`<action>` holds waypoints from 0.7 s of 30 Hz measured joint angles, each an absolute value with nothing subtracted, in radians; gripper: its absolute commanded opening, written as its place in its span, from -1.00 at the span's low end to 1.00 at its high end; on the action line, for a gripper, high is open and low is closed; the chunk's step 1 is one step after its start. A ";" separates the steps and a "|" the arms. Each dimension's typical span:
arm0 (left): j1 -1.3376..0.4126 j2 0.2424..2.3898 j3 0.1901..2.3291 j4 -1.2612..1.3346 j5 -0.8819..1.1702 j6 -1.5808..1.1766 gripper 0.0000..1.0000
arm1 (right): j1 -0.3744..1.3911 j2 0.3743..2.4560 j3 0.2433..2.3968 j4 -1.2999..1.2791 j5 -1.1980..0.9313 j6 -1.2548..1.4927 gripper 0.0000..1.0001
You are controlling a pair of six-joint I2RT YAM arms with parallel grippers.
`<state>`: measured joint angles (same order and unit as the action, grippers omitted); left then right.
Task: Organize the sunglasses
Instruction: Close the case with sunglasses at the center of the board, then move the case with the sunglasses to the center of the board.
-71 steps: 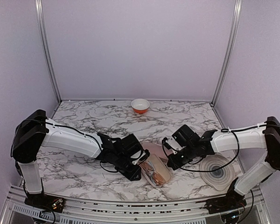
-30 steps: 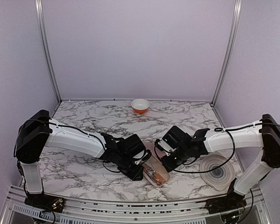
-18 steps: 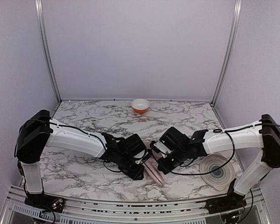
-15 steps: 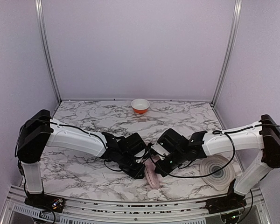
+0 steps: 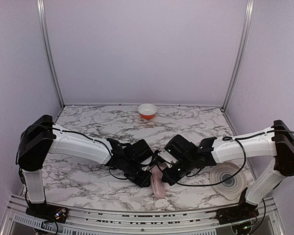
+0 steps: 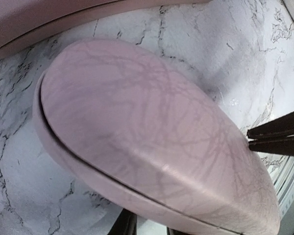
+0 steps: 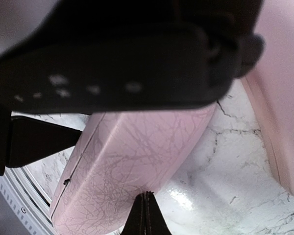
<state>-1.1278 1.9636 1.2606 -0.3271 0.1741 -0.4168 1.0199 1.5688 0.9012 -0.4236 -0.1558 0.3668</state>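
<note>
Where both grippers meet: pink oblong case (image 6: 147, 137), closed, smooth, faintly crackled; left gripper (image 5: 151, 175), slightly parted, clamps its edge; right gripper (image 7: 144, 209), fingers pressed together, touches its top.

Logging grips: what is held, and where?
Left gripper seems to pinch the closed pink oblong case by its long edge; the shut right gripper holds nothing.

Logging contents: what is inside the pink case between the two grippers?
Its inside cannot be seen. The pink case is closed, lid down on its base, with only a thin seam showing. Whatever it holds is covered.
</note>
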 measured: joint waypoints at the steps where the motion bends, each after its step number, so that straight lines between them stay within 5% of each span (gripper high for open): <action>1: -1.128 1.964 1.261 -0.327 0.174 -0.417 -0.56 | 1.020 1.569 0.901 -0.424 -0.155 0.367 -0.95; 13: -1.128 1.914 1.202 -0.292 0.107 -0.419 -0.43 | 1.044 1.516 0.902 -0.381 -0.134 0.392 -0.71; 21: -1.120 1.787 1.143 -0.323 -0.027 -0.395 -0.41 | 1.045 1.433 0.903 -0.353 -0.067 0.429 0.00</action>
